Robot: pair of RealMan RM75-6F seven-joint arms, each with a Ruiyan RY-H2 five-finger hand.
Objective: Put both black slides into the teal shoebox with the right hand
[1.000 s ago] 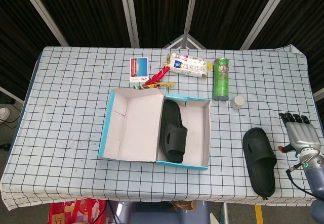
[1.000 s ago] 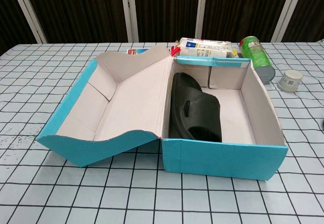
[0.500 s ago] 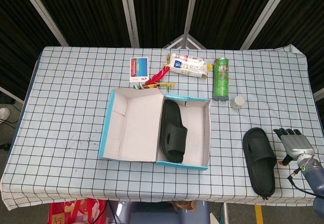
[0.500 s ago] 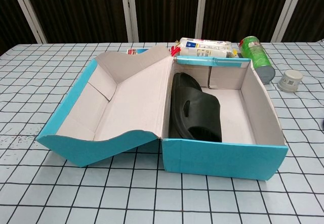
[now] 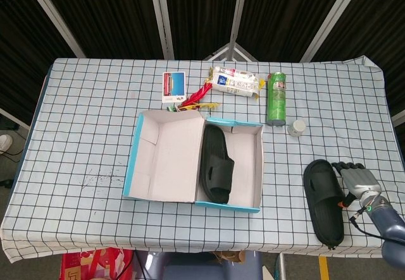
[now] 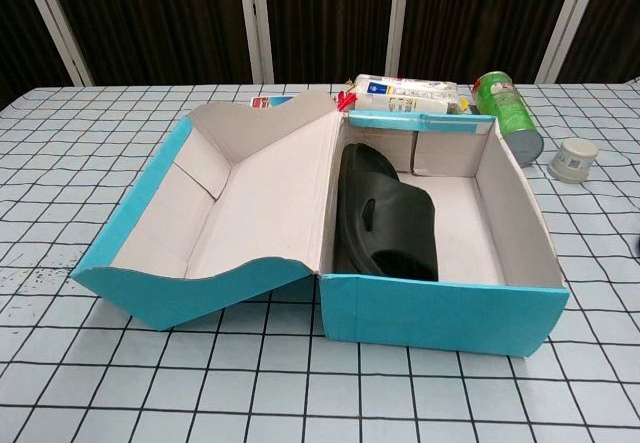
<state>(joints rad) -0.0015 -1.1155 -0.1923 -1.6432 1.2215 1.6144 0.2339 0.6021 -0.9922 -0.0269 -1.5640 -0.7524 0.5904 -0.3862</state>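
The teal shoebox point(image 5: 256, 166) lies open mid-table with its lid point(image 5: 166, 157) folded out to the left. One black slide point(image 5: 215, 164) rests inside it along the left wall, and the chest view shows that slide point(image 6: 385, 218) leaning on the box's point(image 6: 440, 318) inner side. The second black slide point(image 5: 323, 201) lies on the cloth to the right of the box. My right hand point(image 5: 357, 182) is close against that slide's right edge, fingers spread and holding nothing. The chest view shows no hand. My left hand is out of sight.
Behind the box stand a green can point(image 5: 276, 98) on its side, a small white jar point(image 5: 297, 127), a white packet point(image 5: 235, 81), a card point(image 5: 173, 84) and red and yellow strands point(image 5: 197, 98). The table's front edge runs just below the loose slide.
My right hand has moved down and to the left, from well right of the loose slide to right beside it. Both slides and the box have stayed put.
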